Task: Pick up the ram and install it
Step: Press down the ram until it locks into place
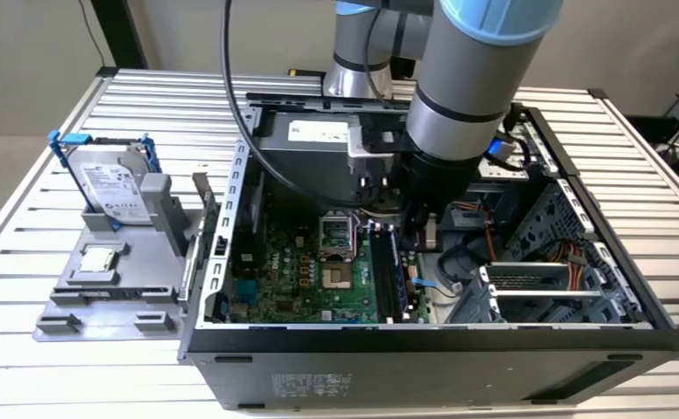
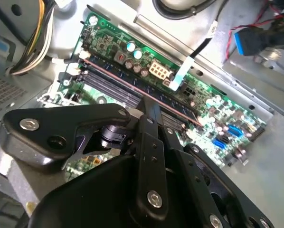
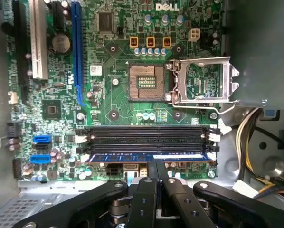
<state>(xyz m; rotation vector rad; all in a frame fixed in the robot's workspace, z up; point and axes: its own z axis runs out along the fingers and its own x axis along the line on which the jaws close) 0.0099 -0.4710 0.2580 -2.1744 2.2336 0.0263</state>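
First wrist view: my gripper (image 3: 156, 167) shut at top edge of ram (image 3: 146, 156), edge-on in outermost of motherboard (image 3: 113, 85) slots. I'd judge: keep stick vertical, press evenly until clips latch.

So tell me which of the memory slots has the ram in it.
The slot nearest the end effector holds the ram, a blue-edged stick; the black slots beside it, towards the processor socket, sit empty.

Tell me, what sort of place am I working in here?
Likely a PC assembly test bench: an open case on a slatted metal table, a parts fixture holding a hard drive, and the gripper at the ram.
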